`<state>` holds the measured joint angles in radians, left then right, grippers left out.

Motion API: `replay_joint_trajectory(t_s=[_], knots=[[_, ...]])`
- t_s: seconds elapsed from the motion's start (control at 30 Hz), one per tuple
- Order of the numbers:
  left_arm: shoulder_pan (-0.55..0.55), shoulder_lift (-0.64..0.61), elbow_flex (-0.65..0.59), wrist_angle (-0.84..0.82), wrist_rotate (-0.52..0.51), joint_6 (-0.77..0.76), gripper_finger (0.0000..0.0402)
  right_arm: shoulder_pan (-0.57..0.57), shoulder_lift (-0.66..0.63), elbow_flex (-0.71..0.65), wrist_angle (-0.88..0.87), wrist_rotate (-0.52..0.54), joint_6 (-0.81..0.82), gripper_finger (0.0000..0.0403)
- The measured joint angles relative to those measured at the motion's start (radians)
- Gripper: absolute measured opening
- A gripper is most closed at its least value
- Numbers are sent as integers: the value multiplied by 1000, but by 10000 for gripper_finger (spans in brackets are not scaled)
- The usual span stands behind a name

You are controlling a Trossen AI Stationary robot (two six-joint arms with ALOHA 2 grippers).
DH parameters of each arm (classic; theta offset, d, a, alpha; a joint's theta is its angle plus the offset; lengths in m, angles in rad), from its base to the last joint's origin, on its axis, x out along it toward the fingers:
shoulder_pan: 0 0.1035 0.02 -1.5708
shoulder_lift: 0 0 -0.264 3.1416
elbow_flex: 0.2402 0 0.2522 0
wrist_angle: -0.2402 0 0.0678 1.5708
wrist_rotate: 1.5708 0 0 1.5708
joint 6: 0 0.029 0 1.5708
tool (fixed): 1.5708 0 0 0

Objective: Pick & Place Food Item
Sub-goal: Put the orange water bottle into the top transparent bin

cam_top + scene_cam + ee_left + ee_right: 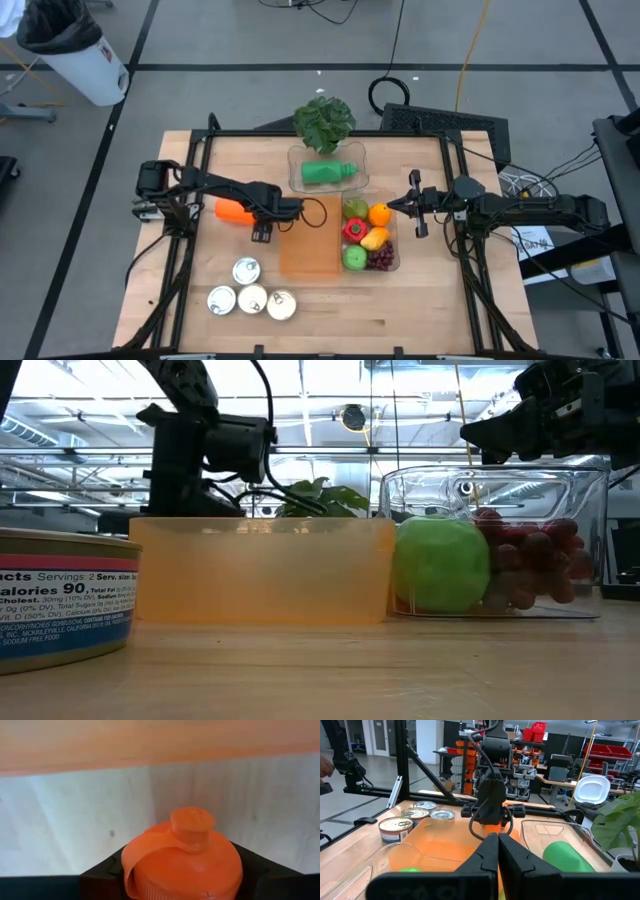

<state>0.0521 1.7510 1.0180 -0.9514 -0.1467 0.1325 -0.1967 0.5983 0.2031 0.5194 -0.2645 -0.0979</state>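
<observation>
An orange bottle (232, 210) with an orange flip cap (192, 822) lies left of the orange see-through bin (310, 240). My left gripper (268, 212) is over it and shut on it; the cap points toward the bin's edge. My right gripper (410, 205) is shut, holds nothing, and hovers just right of the clear fruit tray (393, 262), above its rim in the low view (520, 420). That tray holds a red pepper (353, 229), an orange (379, 213), a green apple (440, 565) and grapes (530, 560). My left gripper has the orange bottle between its two fingers (100, 879), one on each side of the bottle's cap end (150, 870). The cap sits between the fingers. The arm hides the contact from above, and whether the bottle rests on the table I cannot tell.
A second clear tray (296, 158) at the far side holds a green bottle (328, 172), with a leafy plant (323, 120) behind it. Several tins (250, 290) stand near the front edge, one close in the low view (60, 595). Black frame rails border the table.
</observation>
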Motion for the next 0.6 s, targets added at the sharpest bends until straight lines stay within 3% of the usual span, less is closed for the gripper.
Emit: replay_joint_trajectory(t_s=[0.3,0.6], knots=[[0,-110,0,-158,-126,-67,210,0,0,0,0,0,0,0],[0,-270,99,-153,-209,-223,210,0,0,0,0,0,0,0]])
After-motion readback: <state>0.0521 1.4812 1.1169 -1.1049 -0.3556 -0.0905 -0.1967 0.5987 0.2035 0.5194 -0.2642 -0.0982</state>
